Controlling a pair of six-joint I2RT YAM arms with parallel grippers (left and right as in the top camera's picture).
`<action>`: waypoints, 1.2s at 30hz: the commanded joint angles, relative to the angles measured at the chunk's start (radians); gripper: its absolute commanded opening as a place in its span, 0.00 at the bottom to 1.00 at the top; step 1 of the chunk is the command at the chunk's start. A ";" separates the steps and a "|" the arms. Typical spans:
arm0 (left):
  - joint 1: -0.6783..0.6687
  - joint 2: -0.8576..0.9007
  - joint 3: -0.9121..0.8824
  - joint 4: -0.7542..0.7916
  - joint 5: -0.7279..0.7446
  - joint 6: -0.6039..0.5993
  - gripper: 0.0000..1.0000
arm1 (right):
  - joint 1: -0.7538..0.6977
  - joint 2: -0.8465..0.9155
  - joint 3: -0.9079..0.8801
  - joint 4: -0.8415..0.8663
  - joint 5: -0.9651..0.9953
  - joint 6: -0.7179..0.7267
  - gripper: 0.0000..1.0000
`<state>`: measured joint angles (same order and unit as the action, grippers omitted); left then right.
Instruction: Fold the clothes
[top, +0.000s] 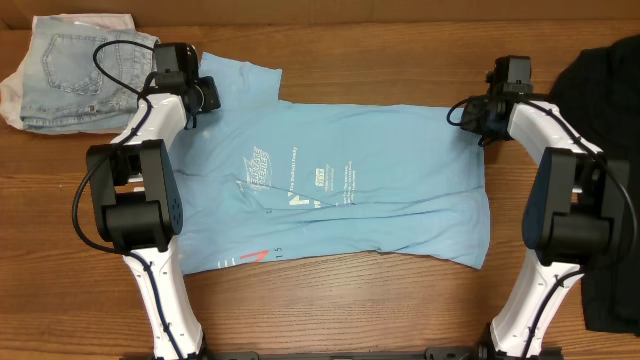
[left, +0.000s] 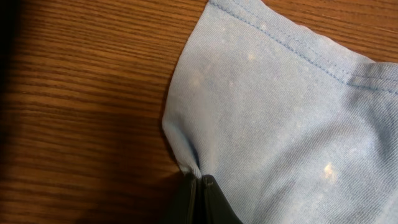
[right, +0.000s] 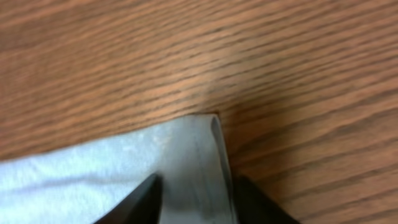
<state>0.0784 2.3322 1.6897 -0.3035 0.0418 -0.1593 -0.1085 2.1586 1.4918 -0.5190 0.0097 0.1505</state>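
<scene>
The light sky-blue T-shirt lies spread flat on the wooden table, print side up. My left gripper is at its far-left sleeve corner, shut and pinching a fold of the blue fabric between its jaws. My right gripper is at the shirt's far-right corner. Its jaws are open and straddle the hemmed corner of the shirt, which lies flat on the wood. The black T-shirt lies bunched at the right edge of the table.
Pale denim shorts lie at the far left corner, just behind the left arm. Bare wood runs along the far side and the near edge of the table.
</scene>
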 joint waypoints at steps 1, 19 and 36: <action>0.000 0.002 -0.002 -0.015 0.003 -0.013 0.04 | 0.002 0.019 0.001 0.006 -0.003 -0.006 0.29; 0.005 -0.365 -0.001 -0.274 0.174 0.084 0.04 | 0.000 -0.005 0.208 -0.307 0.061 0.088 0.04; 0.214 -0.462 -0.001 -0.750 0.210 -0.005 0.04 | -0.184 -0.009 0.420 -0.764 -0.055 0.227 0.04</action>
<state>0.2150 1.8832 1.6894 -1.0203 0.2169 -0.1326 -0.2276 2.1662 1.8851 -1.2598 0.0238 0.3386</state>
